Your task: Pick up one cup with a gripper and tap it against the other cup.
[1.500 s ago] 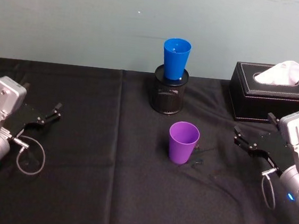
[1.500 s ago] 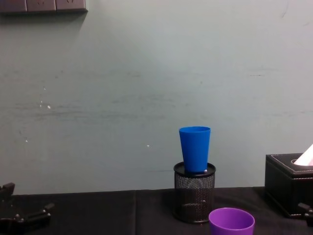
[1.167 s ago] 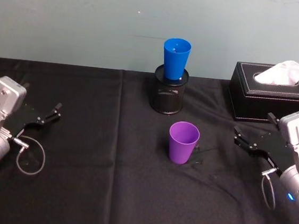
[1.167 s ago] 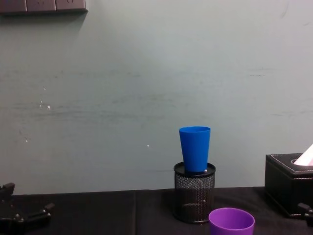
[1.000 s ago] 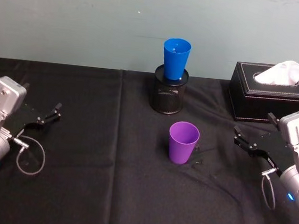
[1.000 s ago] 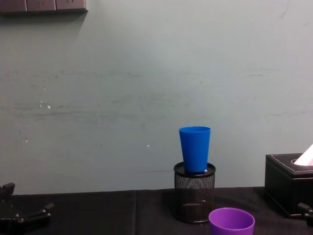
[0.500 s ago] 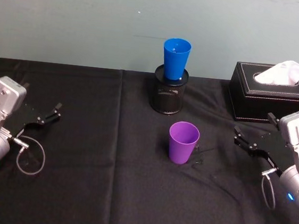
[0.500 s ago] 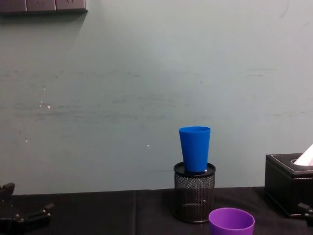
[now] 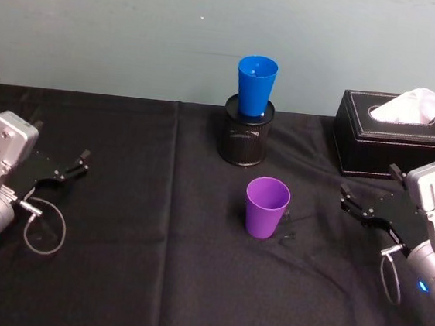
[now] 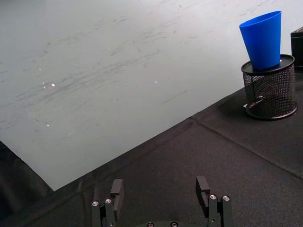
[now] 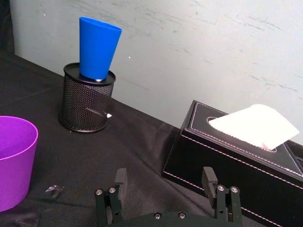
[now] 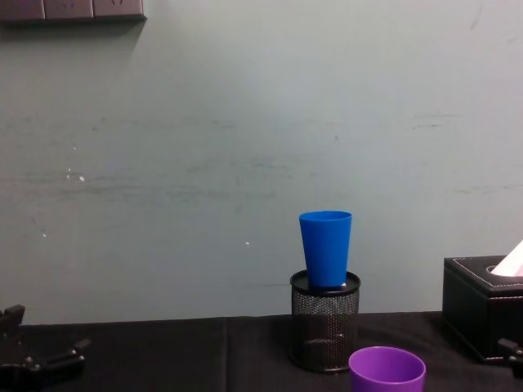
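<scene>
We find the left gripper and right gripper near the side edges of the table, jaws apart, holding nothing; between them the purple cup stands upright on the cloth; farther back, the blue cup sits upright on the mesh holder.

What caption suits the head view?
Purple plastic tumbler between open left gripper and right gripper; blue plastic tumbler on black mesh holder.

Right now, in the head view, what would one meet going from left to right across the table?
Left end effector → purple cup → right end effector.
</scene>
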You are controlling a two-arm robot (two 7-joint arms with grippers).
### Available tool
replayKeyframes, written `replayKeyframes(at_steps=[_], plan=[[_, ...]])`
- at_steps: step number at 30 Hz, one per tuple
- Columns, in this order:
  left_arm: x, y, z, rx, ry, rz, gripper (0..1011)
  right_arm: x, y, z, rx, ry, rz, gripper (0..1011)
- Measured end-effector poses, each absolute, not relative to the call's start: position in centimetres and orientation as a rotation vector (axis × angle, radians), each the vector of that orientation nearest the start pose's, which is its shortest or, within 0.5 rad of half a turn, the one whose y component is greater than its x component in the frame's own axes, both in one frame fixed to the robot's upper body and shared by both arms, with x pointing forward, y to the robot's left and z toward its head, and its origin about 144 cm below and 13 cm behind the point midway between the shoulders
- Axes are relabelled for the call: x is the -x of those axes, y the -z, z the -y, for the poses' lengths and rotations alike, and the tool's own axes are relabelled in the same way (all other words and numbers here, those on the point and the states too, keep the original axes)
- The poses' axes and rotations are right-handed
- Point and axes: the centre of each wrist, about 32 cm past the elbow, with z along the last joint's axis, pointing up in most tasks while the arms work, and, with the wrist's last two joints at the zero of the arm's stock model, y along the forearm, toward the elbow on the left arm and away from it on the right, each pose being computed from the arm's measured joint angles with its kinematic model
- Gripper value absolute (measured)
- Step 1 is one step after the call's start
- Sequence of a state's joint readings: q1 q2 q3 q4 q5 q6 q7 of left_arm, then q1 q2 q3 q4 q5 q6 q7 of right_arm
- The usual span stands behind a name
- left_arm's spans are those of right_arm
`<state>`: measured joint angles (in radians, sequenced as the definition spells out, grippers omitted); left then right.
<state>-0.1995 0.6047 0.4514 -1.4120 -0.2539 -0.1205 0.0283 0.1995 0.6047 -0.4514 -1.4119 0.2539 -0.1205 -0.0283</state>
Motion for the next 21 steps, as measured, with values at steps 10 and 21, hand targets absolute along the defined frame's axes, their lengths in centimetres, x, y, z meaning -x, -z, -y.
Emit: replayKeyframes(at_steps=[10, 21], plan=[[-48.86, -113.98, -30.97, -0.305, -1.248, 0.285, 1000, -48.86, -113.98, 30.97, 0.305, 1.248, 0.285, 1003], [-48.86, -113.98, -30.97, -0.304, -1.248, 0.285, 1000, -48.80, -114.04, 31.00, 0.306, 1.246, 0.286, 1003]])
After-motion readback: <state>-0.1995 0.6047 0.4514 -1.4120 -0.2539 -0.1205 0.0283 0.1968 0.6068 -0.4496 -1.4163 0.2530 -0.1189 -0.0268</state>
